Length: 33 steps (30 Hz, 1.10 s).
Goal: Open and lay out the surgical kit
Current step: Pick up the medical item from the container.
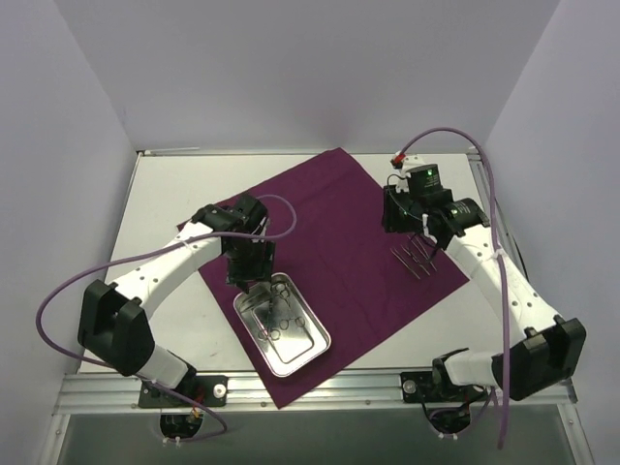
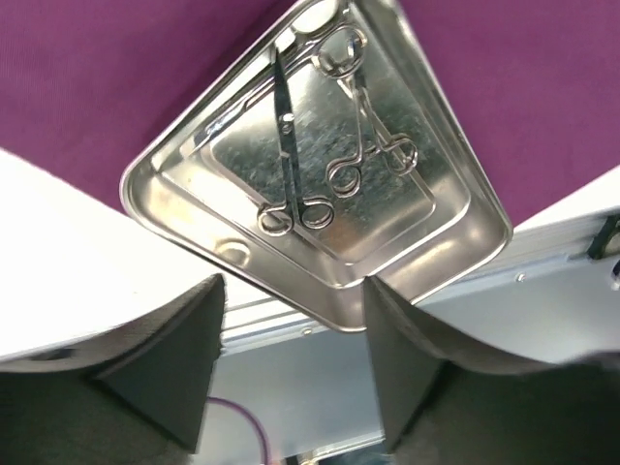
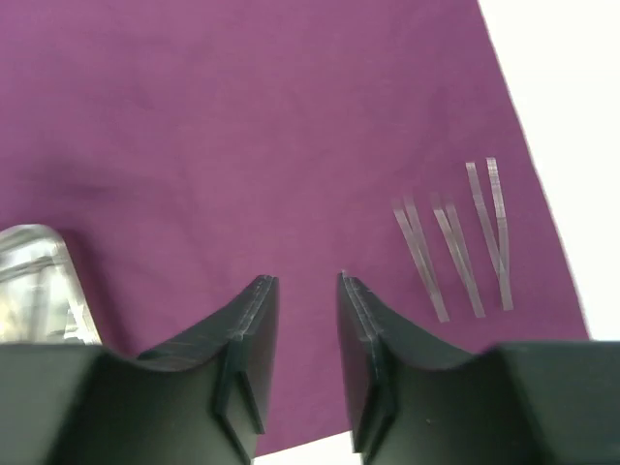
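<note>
Steel tray [image 2: 242, 145] on purple cloth [image 2: 116, 77] holds ring-handled tools [image 2: 289, 145]; L gripper [image 2: 291, 300] jaws open, empty; R gripper [image 3: 305, 286] jaws apart, empty.

1. The left arm [image 1: 170, 263] and right arm [image 1: 499, 281] wore white shells with black joint housings.
2. A lilac cable [image 1: 442, 132] ran along each.
3. The left hand [image 1: 250, 281] and right hand [image 1: 418, 244] were black, with wedge-shaped fingers [image 2: 179, 363].

Spread maroon wrap [image 1: 339, 223] under steel tray [image 2: 387, 223]
</note>
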### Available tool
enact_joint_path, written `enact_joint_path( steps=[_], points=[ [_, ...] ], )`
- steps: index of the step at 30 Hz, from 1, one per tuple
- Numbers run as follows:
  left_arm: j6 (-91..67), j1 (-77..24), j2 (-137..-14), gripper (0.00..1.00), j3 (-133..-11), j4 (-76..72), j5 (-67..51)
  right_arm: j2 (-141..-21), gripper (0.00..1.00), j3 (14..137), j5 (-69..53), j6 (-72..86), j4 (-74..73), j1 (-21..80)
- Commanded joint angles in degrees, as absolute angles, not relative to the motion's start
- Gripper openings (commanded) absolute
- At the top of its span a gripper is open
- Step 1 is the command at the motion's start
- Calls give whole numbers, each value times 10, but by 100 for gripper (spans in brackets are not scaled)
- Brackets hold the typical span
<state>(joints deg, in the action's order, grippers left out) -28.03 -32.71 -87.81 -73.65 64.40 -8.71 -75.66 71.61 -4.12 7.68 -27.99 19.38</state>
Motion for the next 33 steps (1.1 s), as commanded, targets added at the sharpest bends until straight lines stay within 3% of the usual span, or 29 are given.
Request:
enact_joint_path(
  steps=[1, 6, 11, 18, 28, 33],
  points=[
    [-371, -349, -831, 65, -710, 657, -46, -689, 30, 722, -60, 129, -294, 205],
    [-421, -381, -876, 54, -694, 612, -56, -658, 24, 724, -62, 129, -318, 205],
    [-453, -424, -944, 61, -760, 632, 44, -642, 23, 726, -67, 136, -352, 206],
    [-519, -444, -977, 61, -749, 558, 71, -618, 23, 739, -65, 135, -392, 211],
    [-571, -448, -1007, 40, -715, 516, 138, -593, 22, 748, -82, 136, -444, 219],
    [-574, -447, -1006, 41, -688, 505, 143, -575, 22, 738, -85, 134, -457, 220]
  ],
)
